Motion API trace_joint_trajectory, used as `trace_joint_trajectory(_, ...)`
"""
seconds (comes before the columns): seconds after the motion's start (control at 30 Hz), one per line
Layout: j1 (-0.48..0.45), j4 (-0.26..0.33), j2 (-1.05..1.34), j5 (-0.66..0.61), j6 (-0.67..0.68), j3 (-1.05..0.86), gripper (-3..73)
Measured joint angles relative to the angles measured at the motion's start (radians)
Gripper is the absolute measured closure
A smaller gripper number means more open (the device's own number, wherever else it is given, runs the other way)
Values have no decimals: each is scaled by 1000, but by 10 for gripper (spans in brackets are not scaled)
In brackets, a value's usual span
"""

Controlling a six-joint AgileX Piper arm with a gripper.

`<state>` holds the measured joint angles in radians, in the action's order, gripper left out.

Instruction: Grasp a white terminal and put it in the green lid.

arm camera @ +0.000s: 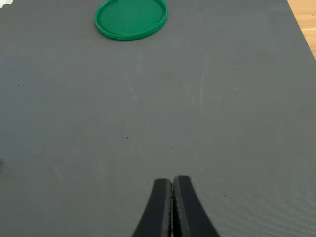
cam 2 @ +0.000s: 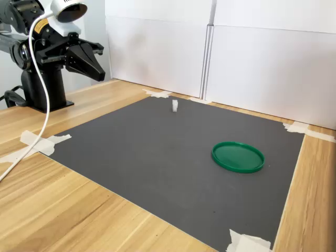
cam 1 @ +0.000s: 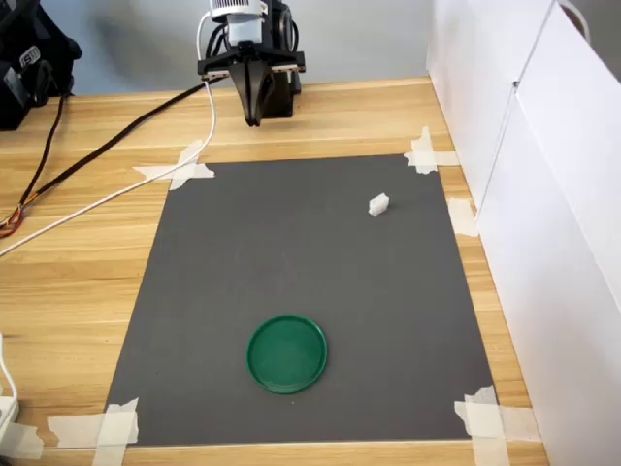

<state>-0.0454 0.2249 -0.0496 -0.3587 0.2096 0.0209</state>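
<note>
A tiny white terminal (cam 1: 378,204) lies on the dark grey mat (cam 1: 291,252), toward the first exterior view's right; it shows as the white terminal (cam 2: 175,105) near the mat's far edge in the second exterior view. The round green lid (cam 1: 287,353) lies flat on the mat's near part, also seen as the green lid (cam 2: 238,156) and the green lid (arm camera: 131,19). My gripper (cam 1: 253,118) hangs shut and empty above the mat's far edge, well away from both; its black fingers meet in the wrist view, gripper (arm camera: 173,185). The gripper (cam 2: 100,73) shows at the second exterior view's left.
White panels (cam 1: 524,146) wall the first exterior view's right side. Beige tape strips (cam 1: 179,170) hold the mat's corners. A white cable (cam 1: 116,194) and a black cable (cam 1: 87,155) trail over the wooden table (cam 1: 87,291) at the first exterior view's left. The arm's base (cam 2: 44,89) stands behind.
</note>
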Motion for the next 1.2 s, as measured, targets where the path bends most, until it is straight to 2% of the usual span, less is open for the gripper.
trace_joint_trajectory(0.93, 0, 10, 0, 1, 0, 0, 716)
trace_joint_trajectory(1.2, 0, 70, -27, 2, -1, 3, 716)
